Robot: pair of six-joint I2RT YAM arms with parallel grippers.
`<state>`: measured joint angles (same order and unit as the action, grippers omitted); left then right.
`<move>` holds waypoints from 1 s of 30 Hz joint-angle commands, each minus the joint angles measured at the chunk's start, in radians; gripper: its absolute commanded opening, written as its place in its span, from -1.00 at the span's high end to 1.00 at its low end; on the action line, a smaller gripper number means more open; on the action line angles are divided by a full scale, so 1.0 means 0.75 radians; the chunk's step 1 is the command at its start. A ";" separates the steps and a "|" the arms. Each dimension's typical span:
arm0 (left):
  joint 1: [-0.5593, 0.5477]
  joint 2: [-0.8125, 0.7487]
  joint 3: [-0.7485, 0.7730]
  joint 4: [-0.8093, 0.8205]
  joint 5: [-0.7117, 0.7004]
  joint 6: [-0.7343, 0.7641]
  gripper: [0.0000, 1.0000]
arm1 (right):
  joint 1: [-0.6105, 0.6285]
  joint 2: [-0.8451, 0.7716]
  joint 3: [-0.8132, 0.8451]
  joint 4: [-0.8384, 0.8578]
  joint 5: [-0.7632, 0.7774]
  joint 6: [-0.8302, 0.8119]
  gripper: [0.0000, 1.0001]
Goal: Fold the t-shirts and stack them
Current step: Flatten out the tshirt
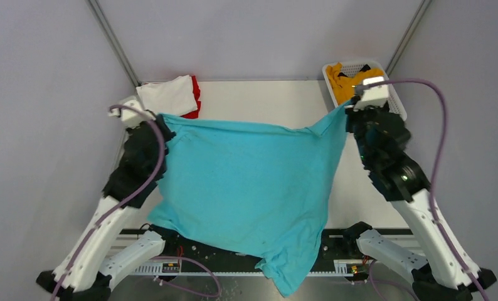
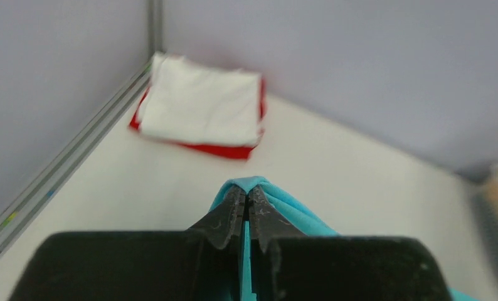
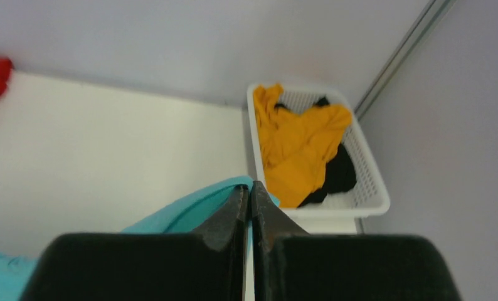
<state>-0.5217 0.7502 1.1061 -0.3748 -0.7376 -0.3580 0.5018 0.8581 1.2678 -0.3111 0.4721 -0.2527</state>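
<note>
Above the white table (image 1: pixel 284 100), your left fingers (image 2: pixel 229 218) and right fingers (image 3: pixel 268 221) are each pinched tight on an upper corner of the soft teal cloth t-shirt (image 1: pixel 246 182), holding it spread between them with its lower end hanging past the near edge, while a folded white t-shirt (image 1: pixel 168 95) lies on a red one (image 1: pixel 197 97) far left.

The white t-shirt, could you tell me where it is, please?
Top view: the white t-shirt lies folded on the red t-shirt, far left corner of the table, beyond the left gripper.
</note>
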 commanded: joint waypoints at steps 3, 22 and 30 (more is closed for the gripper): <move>0.286 0.302 -0.251 0.202 0.062 -0.185 1.00 | -0.015 0.222 -0.274 0.350 0.176 0.173 1.00; 0.546 1.241 0.184 0.292 0.322 -0.299 1.00 | -0.094 1.080 0.108 0.361 0.117 0.304 1.00; 0.638 1.300 0.273 0.176 0.245 -0.366 1.00 | -0.094 1.283 0.351 0.170 0.066 0.534 1.00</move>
<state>-0.0875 1.7218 1.2549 -0.2317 -0.5045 -0.5964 0.4362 1.7798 1.4326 -0.1207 0.5205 0.0399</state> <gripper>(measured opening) 0.013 0.060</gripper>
